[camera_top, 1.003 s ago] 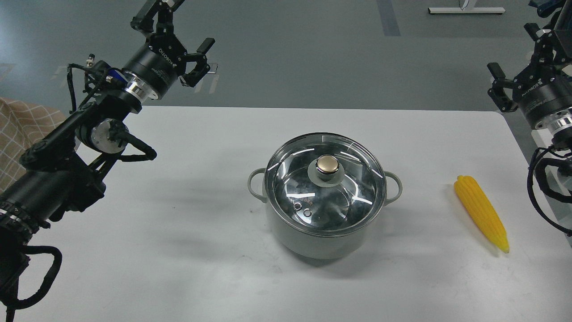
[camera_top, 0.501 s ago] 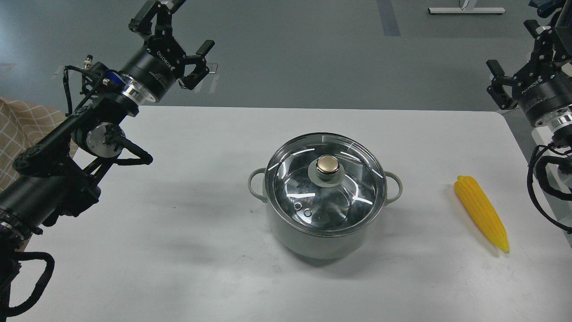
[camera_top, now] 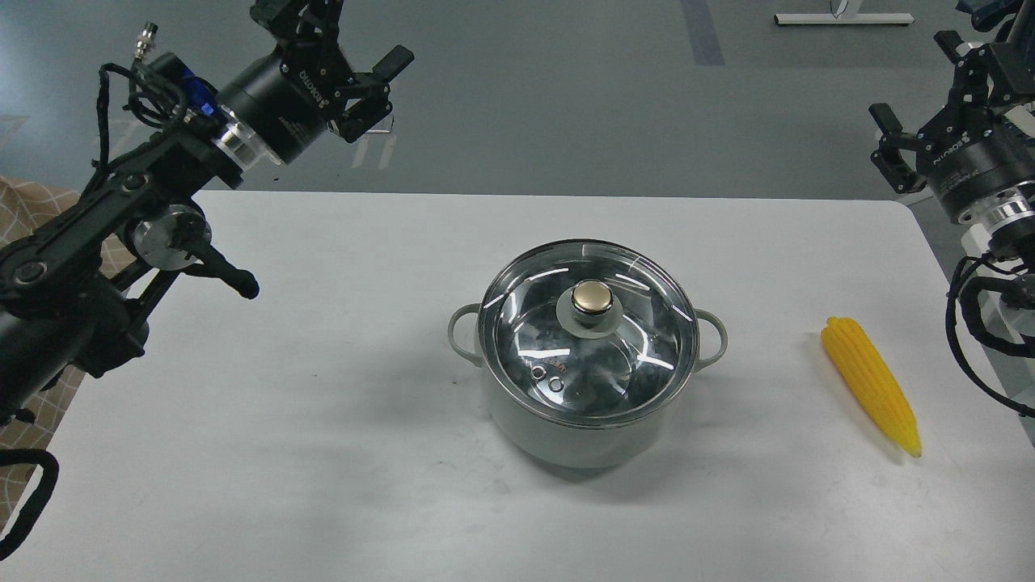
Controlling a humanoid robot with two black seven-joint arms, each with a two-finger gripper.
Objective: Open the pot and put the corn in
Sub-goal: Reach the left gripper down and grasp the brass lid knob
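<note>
The pale grey-green pot (camera_top: 566,432) stands in the middle of the white table (camera_top: 323,420), covered by its round glass lid (camera_top: 639,356) with a gold knob (camera_top: 592,297). The yellow corn (camera_top: 872,385) lies on the table to the pot's right, tapered end toward me. My left gripper (camera_top: 340,34) is open and empty, high up beyond the table's far left edge, well away from the pot. My right gripper (camera_top: 918,81) is open and empty, raised past the table's far right corner, above and behind the corn.
A beige checked cloth (camera_top: 24,202) lies off the table's left side under my left arm. The table's right edge runs close to the corn. A white stand base (camera_top: 841,18) sits on the grey floor far behind.
My left arm has lifted and swung its gripper up and to the right. My right gripper has shifted slightly up and left. Pot, lid and corn have not moved.
</note>
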